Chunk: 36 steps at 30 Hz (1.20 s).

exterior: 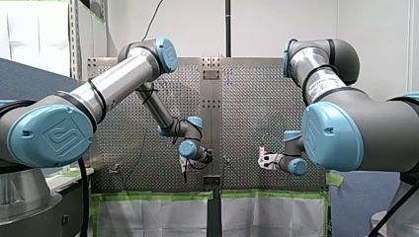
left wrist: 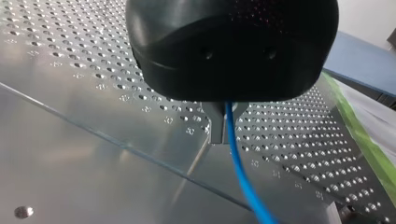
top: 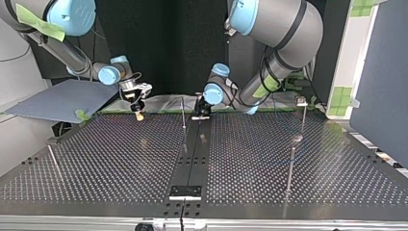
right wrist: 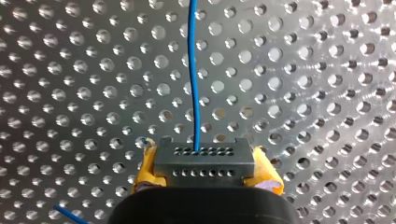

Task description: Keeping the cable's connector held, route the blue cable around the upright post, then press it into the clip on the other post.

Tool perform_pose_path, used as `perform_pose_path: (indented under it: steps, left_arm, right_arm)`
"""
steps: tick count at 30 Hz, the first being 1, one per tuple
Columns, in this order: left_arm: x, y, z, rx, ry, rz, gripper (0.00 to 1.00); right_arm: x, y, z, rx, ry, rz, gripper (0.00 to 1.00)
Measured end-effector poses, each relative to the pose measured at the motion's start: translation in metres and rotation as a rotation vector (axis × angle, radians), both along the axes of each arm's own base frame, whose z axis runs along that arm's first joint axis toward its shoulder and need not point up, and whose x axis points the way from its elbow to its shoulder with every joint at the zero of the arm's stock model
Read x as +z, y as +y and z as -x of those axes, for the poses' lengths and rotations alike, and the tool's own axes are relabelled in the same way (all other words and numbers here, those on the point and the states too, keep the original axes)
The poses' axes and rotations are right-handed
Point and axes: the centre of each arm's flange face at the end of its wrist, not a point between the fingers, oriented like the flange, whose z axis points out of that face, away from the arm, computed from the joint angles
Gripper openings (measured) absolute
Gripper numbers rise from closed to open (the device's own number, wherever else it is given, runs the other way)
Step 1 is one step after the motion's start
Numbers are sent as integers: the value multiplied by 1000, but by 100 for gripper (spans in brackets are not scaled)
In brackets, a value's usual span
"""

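Note:
In the right wrist view my right gripper [right wrist: 206, 167] is shut, its yellow pads [right wrist: 145, 164] clamping a dark grey connector [right wrist: 205, 154] with rows of small holes. The blue cable [right wrist: 195, 84] leaves the connector and runs away over the perforated table. My left gripper [left wrist: 222, 139] is black, and its fingers are shut on the blue cable [left wrist: 239, 170], which hangs down from between them. In the top view my left gripper [top: 201, 111] stands close beside a thin upright post [top: 183, 113]. My right gripper [top: 138, 109] hovers to that post's left.
A tall post topped by a clip-like head [top: 302, 102] stands at the top view's right, with another post [top: 291, 161] in front of it. A thin rod [top: 53, 159] leans at the left. A black bracket [top: 185, 191] sits at the near edge.

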Motion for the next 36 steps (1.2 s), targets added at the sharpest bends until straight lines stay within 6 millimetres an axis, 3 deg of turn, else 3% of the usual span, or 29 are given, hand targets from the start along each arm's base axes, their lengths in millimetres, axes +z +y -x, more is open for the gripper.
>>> perform_pose_path:
  steps: [28, 29, 30, 31, 32, 36]
  left_arm:
    - [0, 19, -9, 63, -43, -149, 2]
    - [0, 19, -9, 66, -47, -160, 10]
    - [0, 19, -9, 67, -51, -168, 10]
    - [0, 18, -8, 67, -55, -176, 24]
    - [0, 17, -8, 66, -59, -185, 31]
    - [1, 13, -4, 54, -71, -220, 36]
  right_arm:
    - [10, -18, 2, -11, -3, 15, 0]
    - [10, -18, 2, -11, -3, 15, 0]
    - [10, -18, 2, -11, -3, 15, 0]
    - [10, -18, 2, -11, -3, 14, 0]
    - [10, -18, 2, -11, -3, 14, 0]
    - [10, -18, 2, -12, -3, 14, 0]
